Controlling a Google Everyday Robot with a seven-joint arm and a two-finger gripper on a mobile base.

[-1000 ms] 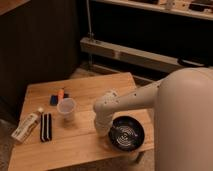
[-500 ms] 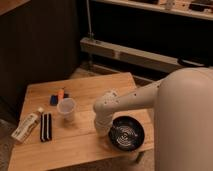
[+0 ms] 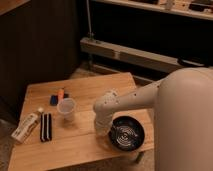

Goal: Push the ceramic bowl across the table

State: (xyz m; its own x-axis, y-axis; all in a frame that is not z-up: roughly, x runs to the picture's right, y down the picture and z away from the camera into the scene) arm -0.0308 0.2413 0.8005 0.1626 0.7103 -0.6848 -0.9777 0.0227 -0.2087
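The ceramic bowl point(image 3: 127, 133) is black with white rings inside and sits at the front right corner of the light wooden table point(image 3: 90, 87). My white arm reaches in from the right and bends down at its left rim. My gripper point(image 3: 102, 128) is at the bowl's left edge, low over the table. The wrist hides its fingers.
A translucent white cup point(image 3: 66, 109) stands left of the gripper. A small blue and orange object point(image 3: 57, 96) lies behind it. A black striped item point(image 3: 45, 126) and a white bottle point(image 3: 25, 127) lie at the front left. A dark wall and a metal rail stand behind the table.
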